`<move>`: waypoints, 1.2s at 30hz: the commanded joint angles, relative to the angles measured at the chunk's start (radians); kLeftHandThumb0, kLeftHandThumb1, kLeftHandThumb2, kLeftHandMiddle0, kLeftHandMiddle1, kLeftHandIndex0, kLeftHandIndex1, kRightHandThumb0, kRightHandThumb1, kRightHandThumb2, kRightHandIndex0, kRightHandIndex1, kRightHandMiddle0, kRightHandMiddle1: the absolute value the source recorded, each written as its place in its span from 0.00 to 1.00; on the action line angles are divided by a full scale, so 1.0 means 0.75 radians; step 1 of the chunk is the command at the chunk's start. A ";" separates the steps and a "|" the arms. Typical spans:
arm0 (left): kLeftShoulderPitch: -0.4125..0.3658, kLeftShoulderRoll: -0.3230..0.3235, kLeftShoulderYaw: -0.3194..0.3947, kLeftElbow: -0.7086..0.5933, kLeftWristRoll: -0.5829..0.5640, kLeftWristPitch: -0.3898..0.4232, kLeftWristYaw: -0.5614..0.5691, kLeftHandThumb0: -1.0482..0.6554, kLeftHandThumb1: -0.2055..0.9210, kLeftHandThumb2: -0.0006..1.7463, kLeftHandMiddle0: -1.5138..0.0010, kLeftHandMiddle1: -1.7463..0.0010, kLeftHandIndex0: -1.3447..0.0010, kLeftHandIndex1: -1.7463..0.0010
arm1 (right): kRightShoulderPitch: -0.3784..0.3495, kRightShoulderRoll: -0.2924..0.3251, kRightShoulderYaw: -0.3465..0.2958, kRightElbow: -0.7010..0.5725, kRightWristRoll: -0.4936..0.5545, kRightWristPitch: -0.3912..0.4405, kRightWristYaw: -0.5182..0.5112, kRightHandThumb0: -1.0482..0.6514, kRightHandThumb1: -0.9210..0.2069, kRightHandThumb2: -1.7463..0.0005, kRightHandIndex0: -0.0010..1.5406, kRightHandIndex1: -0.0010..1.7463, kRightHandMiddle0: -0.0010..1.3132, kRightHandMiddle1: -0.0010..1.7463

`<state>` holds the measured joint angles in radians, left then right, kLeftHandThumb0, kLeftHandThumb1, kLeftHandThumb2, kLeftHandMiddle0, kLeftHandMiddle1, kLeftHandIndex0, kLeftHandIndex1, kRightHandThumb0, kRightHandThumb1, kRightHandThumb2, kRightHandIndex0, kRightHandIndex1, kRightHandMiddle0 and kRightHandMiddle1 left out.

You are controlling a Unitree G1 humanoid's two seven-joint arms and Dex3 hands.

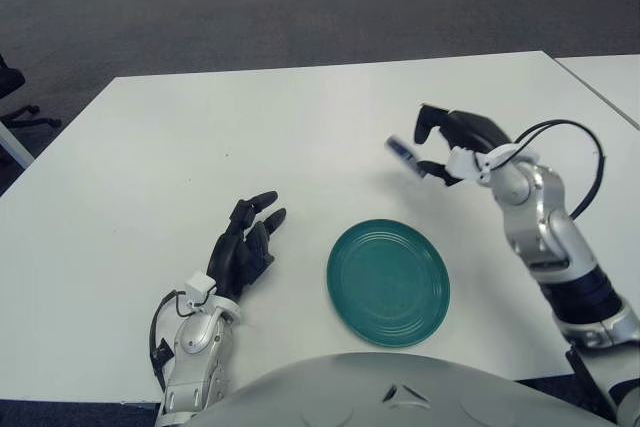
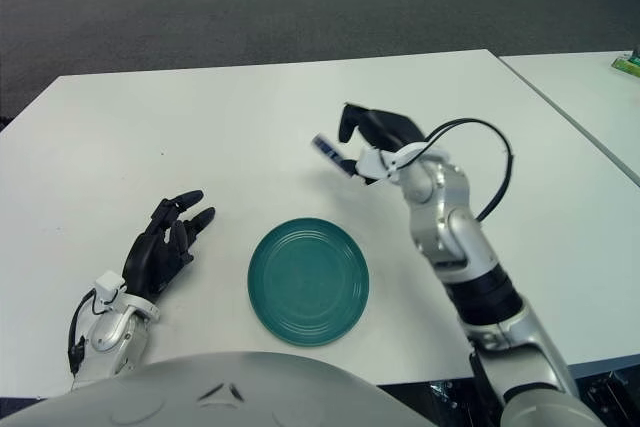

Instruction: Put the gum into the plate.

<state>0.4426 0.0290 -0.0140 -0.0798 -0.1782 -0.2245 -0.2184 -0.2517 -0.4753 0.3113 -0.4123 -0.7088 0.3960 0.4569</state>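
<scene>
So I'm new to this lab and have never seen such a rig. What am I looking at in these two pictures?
Both pictures come from a stereo camera in a humanoid robot's head, looking down at a white table; the two views sit slightly apart, so they show one scene. The grey curve at the bottom is the robot's own body. Each arm ends in a black three-finger hand. The right hand is raised above the table, beyond the plate, pinching a small pack of gum. The left hand shows idle to the left of the plate, fingers relaxed and holding nothing. The green plate lies near the front edge with nothing in it; the gum is meant to go there.
</scene>
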 commanded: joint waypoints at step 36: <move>0.016 0.003 -0.007 0.027 0.027 0.014 -0.004 0.12 1.00 0.53 0.67 0.81 0.94 0.46 | 0.020 0.010 0.200 -0.503 -0.324 0.174 0.796 0.38 0.28 0.46 0.52 1.00 0.30 1.00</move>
<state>0.4499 0.0293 -0.0188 -0.0831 -0.1546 -0.2345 -0.2186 -0.2224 -0.4601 0.4630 -0.7828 -0.9181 0.5328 1.0313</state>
